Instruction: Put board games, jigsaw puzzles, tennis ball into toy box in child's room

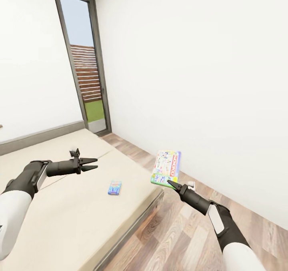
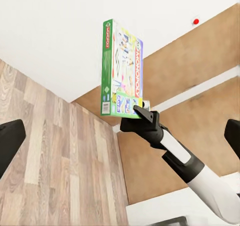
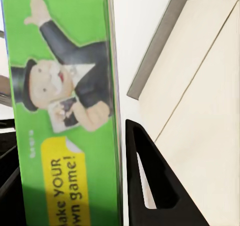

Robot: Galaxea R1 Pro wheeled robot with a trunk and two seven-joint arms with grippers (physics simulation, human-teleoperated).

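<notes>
My right gripper (image 1: 173, 183) is shut on the lower corner of a white board game (image 1: 167, 168) with a green edge, holding it upright past the corner of the bed (image 1: 60, 207). The left wrist view shows that same board game (image 2: 122, 71) clamped in the right gripper (image 2: 140, 111). In the right wrist view its green side (image 3: 65, 106) lies against one black finger (image 3: 150, 186). A small blue board game (image 1: 115, 187) lies flat on the beige mattress. My left gripper (image 1: 90, 164) hovers open above the mattress, empty. The table, toy box, jigsaw puzzles and tennis ball are out of view.
A tall dark-framed window (image 1: 84, 63) stands at the far corner. A white wall (image 1: 200, 83) runs along the right. A strip of wood-plank floor (image 1: 188, 231) lies between the bed's grey-brown frame (image 1: 132, 227) and that wall.
</notes>
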